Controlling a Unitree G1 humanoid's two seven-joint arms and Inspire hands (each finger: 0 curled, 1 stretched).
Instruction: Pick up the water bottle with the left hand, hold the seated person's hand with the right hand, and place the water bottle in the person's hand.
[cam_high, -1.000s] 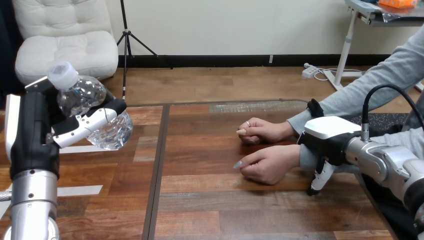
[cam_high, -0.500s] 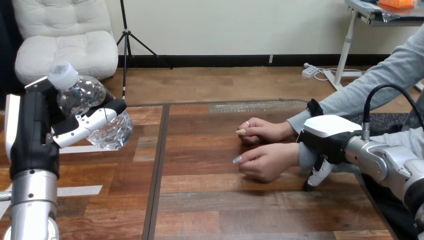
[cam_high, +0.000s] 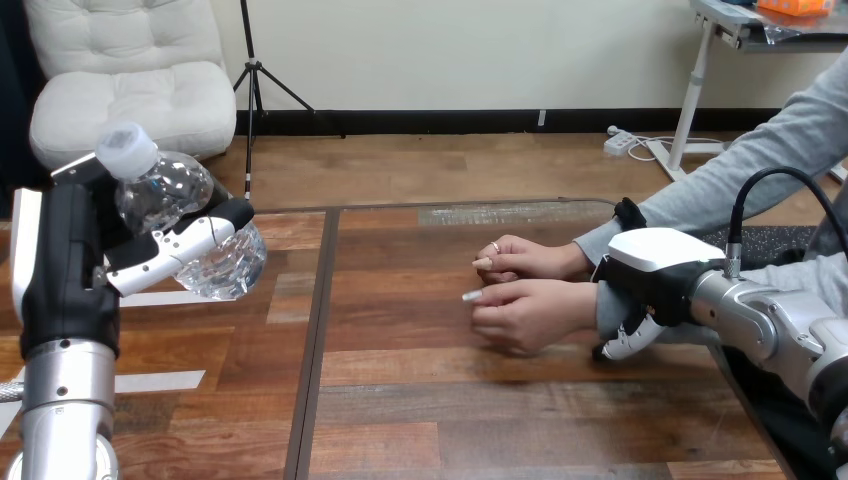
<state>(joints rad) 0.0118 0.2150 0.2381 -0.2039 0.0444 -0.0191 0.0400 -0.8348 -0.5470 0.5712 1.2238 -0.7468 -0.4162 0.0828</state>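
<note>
Between bottle (cam_high: 185, 225) and person's nearer hand (cam_high: 527, 313), open tabletop (cam_high: 400, 335).

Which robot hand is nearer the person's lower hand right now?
Right. The right hand sits over the wrist of the person's lower hand; the left hand is far left, gripping the clear plastic water bottle.

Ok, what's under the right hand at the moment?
The person's grey-sleeved wrist lies under the right hand, whose fingers curl beneath it. The person's nearer hand sticks out leftward. The contact under the palm is covered.
</note>
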